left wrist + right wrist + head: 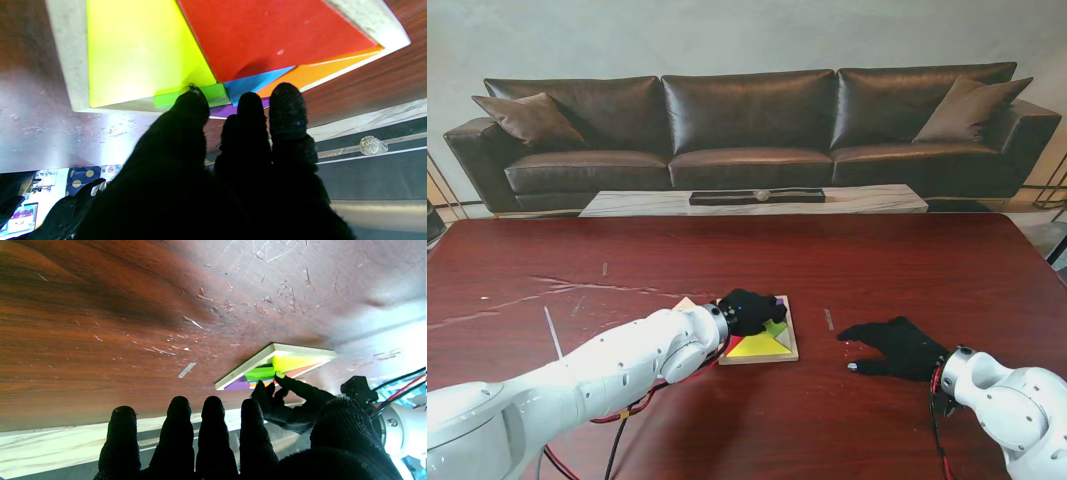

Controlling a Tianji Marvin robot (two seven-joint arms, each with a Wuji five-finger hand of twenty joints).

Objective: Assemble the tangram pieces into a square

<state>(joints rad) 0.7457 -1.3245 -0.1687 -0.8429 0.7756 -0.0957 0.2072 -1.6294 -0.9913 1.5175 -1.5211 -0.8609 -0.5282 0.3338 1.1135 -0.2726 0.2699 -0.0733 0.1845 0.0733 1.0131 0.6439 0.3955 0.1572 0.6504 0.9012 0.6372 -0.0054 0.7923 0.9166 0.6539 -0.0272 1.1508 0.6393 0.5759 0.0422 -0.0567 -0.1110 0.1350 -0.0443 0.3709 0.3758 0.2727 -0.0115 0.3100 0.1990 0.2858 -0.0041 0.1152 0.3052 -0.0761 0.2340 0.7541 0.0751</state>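
A: Nearest, right robot hand [897, 348]: held above the counter [627, 260], fingers spread, holding nothing. Well apart from the tray.

B: Just beyond, left robot hand [749, 311]: over the wooden tray [792, 345], fingertips [191, 100] pressing on the green piece [217, 93]. Not gripping; fingers extended, nothing enclosed.

A: Step in hand, by judgement: final seating of pieces. Yellow piece [133, 53], red piece [267, 33], blue piece [250, 85], orange piece [317, 71] and purple piece [238, 383] all inside the frame.

B: Next move, likely: gentle push to settle the green piece flush, without lifting its neighbours.

A: Left wrist view: seams between colours, fingertip contact. Stand view: those hidden under the glove.

B: Right wrist view: tray edge-on, green piece seemingly riding slightly proud. Farthest, stand view only: sofa [747, 120] behind the counter.
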